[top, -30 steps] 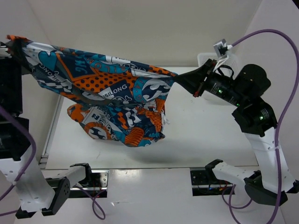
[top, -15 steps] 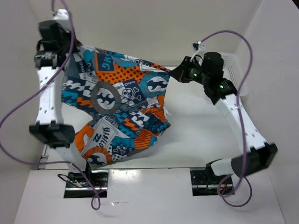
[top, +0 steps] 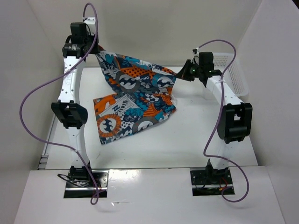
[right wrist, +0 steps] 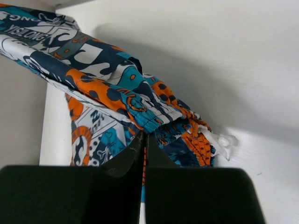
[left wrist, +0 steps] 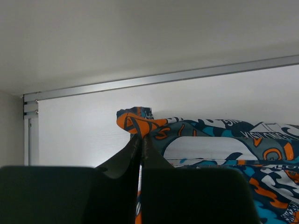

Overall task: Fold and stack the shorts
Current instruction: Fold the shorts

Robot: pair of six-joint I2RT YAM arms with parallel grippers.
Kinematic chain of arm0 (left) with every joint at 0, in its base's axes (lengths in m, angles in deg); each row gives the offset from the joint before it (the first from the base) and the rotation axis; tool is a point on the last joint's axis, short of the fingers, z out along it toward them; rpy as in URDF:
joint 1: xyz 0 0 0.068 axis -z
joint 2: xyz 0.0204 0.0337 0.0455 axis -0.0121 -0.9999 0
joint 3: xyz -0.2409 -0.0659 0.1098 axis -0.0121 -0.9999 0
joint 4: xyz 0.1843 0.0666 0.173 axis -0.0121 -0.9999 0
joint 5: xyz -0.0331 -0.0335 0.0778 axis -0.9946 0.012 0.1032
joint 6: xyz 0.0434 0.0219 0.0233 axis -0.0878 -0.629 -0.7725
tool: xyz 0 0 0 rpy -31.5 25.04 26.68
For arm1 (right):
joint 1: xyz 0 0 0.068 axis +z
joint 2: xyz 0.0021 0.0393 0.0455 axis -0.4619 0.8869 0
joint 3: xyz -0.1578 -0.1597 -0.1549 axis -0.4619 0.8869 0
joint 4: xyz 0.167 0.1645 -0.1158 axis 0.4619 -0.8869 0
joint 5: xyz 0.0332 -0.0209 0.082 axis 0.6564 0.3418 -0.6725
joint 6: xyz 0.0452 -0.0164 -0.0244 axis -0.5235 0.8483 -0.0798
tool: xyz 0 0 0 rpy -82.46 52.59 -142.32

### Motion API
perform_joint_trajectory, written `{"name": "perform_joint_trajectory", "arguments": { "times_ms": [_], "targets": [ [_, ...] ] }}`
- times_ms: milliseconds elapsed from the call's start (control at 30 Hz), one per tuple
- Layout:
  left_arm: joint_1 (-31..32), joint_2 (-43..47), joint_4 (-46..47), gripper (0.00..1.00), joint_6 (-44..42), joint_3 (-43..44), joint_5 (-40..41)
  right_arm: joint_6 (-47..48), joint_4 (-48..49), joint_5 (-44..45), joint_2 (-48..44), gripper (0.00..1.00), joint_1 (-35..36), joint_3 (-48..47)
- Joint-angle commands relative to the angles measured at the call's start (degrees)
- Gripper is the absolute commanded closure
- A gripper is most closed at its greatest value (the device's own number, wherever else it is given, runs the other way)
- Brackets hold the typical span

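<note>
The lower half of the shorts [top: 133, 100] lies on the table [top: 205, 135] left of its middle; farther, the left gripper [top: 96, 52] and the right gripper [top: 180, 74], both closed tight, each pinch an upper corner near the far edge (the spreading step, I judge); next they must lower it flat.

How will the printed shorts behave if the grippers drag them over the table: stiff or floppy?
Probably very floppy: the shorts sag between the left gripper and the right gripper, their lower part crumpled on the table. Likely light, since two shut fingertip pinches at the top edge carry them. Dragged, they would probably bunch rather than slide flat.
</note>
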Motion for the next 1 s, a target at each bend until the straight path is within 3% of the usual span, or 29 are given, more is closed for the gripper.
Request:
{"name": "perform_joint_trajectory", "arguments": {
  "times_ms": [0,200,333,400,500,533,633,767,900,967],
  "targets": [
    [-1.42,3.76,2.9,1.0,-1.52,3.95,3.43,1.73,2.81,-1.09,-1.54,1.0,-1.52,-4.16],
    [-1.25,3.14,-3.23,1.0,-1.52,8.97,2.64,1.73,3.34,-1.89,-3.21,1.0,-1.52,-3.11],
    [0.08,5.06,-15.7,1.0,-1.52,6.96,-2.36,2.34,1.59,-1.18,-3.83,1.0,-1.52,1.9],
    [-0.54,7.34,-20.9,1.0,-1.52,-1.01,-5.52,2.34,0.89,0.65,-4.44,1.0,-1.52,4.36],
    [-1.42,17.61,-19.26,1.0,-1.52,-17.25,-6.24,1.11,1.49,3.12,-5.85,1.0,-2.04,11.46],
    [1.11,25.39,-15.5,1.0,-1.52,-31.14,-2.06,0.33,1.49,3.12,-6.46,1.0,-2.04,12.62],
    [5.51,38.36,-11.69,1.0,-1.52,-53.86,4.21,-0.2,0.89,3.12,-5.94,1.0,-2.57,15.61],
    [6.05,43.83,-12.21,1.0,-1.52,-69.55,6.32,-0.2,-0.26,3.12,-4.44,1.0,-3.19,18.51],
    [6.05,47.43,-9.93,1.0,-1.52,-78.8,6.33,0.32,-0.79,5.05,-3.92,1.0,-3.19,19.57],
    [6.05,48.05,-9.23,1.0,-1.52,-81.54,8.43,0.32,-2.54,5.06,-2.6,0.91,-3.19,19.57]
  ]
}}
